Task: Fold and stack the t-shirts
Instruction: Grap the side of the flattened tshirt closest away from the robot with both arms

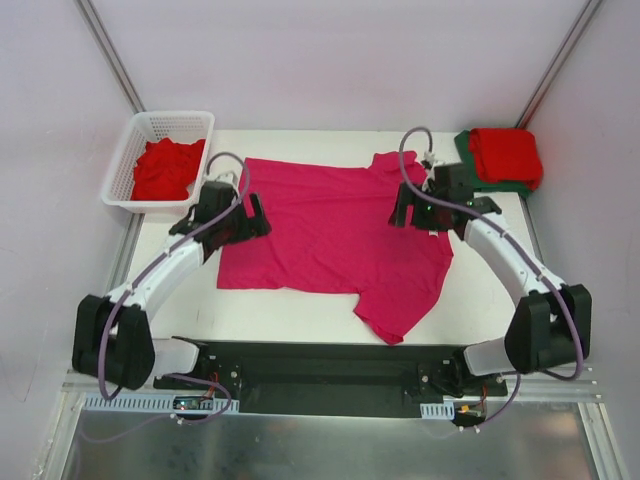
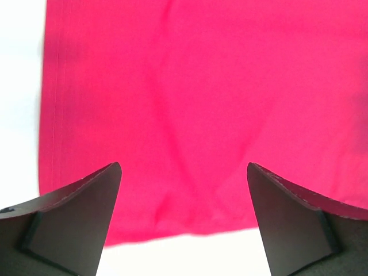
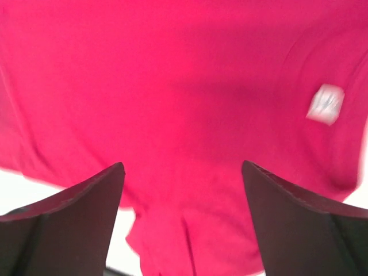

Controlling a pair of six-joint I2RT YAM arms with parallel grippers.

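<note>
A magenta-pink t-shirt (image 1: pixel 335 235) lies spread flat across the middle of the table, one sleeve pointing toward the near edge. My left gripper (image 1: pixel 257 219) hovers over its left edge, fingers wide open and nothing between them (image 2: pixel 184 172). My right gripper (image 1: pixel 403 211) hangs over the shirt's right shoulder area, also open and empty (image 3: pixel 183 169). The shirt's small white neck label (image 3: pixel 326 103) shows in the right wrist view. A folded red t-shirt (image 1: pixel 506 155) rests on a dark green one (image 1: pixel 464 148) at the back right.
A white lattice basket (image 1: pixel 170 118) stands at the back left with a crumpled red t-shirt (image 1: pixel 165 168) inside. Bare white table (image 1: pixel 290 305) shows between the pink shirt and the arm bases. Grey walls close in the back and sides.
</note>
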